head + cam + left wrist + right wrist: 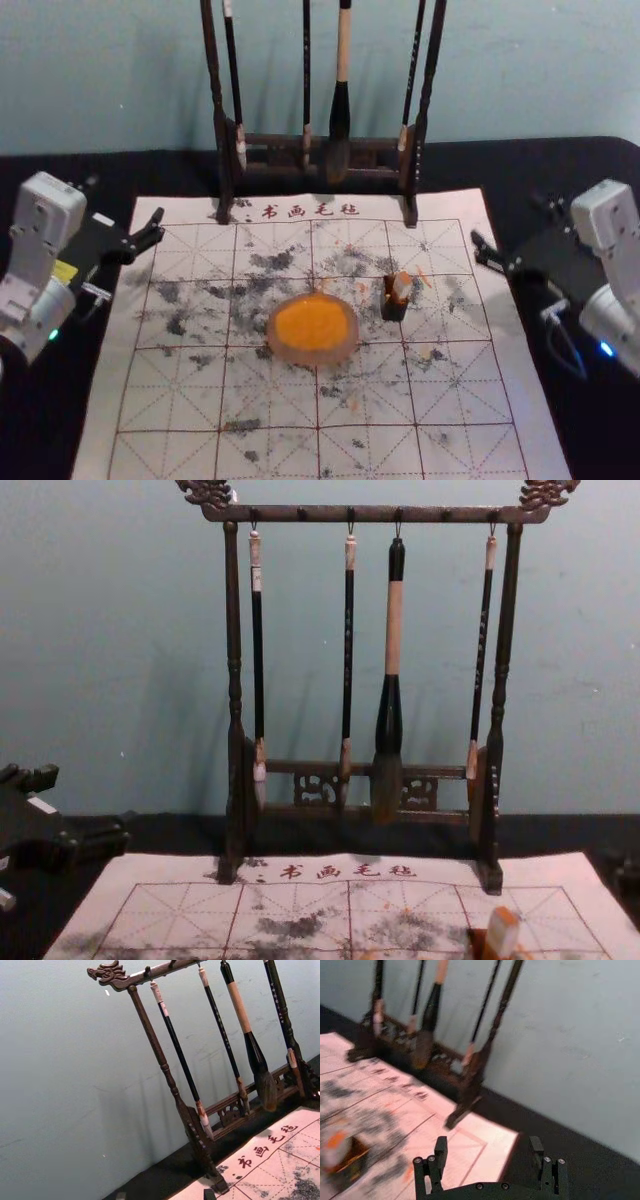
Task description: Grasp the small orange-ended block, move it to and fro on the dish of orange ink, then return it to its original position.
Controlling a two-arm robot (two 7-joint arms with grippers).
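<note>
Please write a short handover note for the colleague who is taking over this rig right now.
Left gripper: open, empty, by the mat's left edge.
Right gripper: open, empty, by the mat's right edge.
Block: in the small dark holder, orange end up, right of the dish of orange ink.
Done: cannot be told; nothing shows whether the block was already inked.
Left: if not inked, grasp it, move it to and fro on the ink, return it.

White orange-ended block (pixel 403 286) tilted in dark holder (pixel 393 309); round dish of orange ink (pixel 310 356) flat on gridded mat (pixel 170 400).
</note>
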